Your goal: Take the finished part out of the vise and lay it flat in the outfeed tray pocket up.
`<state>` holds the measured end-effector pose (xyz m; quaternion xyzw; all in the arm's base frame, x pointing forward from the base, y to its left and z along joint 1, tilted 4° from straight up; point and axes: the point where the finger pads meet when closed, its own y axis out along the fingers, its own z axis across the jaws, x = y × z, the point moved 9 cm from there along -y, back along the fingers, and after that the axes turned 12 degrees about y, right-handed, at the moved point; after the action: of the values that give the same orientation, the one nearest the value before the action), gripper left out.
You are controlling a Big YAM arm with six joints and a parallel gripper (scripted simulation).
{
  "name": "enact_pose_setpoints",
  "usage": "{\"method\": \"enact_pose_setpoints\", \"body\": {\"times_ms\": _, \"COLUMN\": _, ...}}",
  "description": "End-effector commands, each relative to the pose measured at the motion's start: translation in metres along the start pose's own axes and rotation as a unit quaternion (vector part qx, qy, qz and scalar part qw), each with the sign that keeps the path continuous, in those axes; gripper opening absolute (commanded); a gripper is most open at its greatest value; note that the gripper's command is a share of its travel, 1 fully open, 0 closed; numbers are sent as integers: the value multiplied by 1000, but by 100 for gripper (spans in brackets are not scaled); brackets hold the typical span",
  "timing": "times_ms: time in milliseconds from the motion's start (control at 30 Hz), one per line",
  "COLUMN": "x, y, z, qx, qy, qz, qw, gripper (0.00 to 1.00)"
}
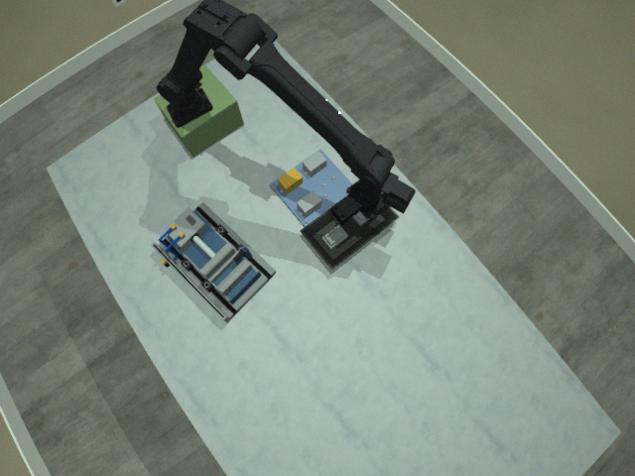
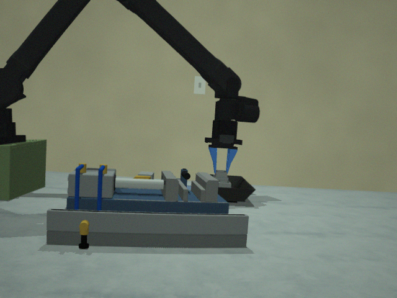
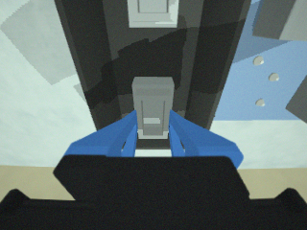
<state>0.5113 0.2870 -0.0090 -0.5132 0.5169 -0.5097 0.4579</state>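
My gripper [image 1: 358, 219] [image 2: 221, 172] [image 3: 153, 115] is shut on the finished part [image 2: 221, 176] [image 3: 153, 103], a small grey block gripped between the blue fingers. It hangs over the black outfeed tray [image 1: 314, 246] [image 2: 240, 189] [image 3: 86, 72], with the part at about the height of the tray's rim. In the wrist view the part shows over the dark tray floor. Another pale grey piece with a square recess [image 1: 333, 238] [image 3: 153, 11] lies on the tray floor further along. The vise [image 1: 220, 258] [image 2: 179, 189] stands to the left with nothing between its jaws.
A blue fixture plate [image 1: 333, 180] [image 3: 249, 91] beside the tray carries a yellow block [image 1: 290, 179] and two grey blocks [image 1: 314, 164] [image 1: 309, 203]. The arm's base stands on a green pedestal [image 1: 215, 123] [image 2: 22, 168] at the back.
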Motion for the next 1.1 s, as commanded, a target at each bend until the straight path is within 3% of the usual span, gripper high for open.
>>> {"method": "enact_pose_setpoints", "body": {"times_ms": 0, "x": -6, "y": -3, "z": 5, "qx": 12, "qy": -2, "qz": 7, "qw": 1000, "gripper": 0}}
{"method": "enact_pose_setpoints", "body": {"times_ms": 1067, "x": -6, "y": -3, "z": 5, "qx": 12, "qy": -2, "qz": 7, "qw": 1000, "gripper": 0}}
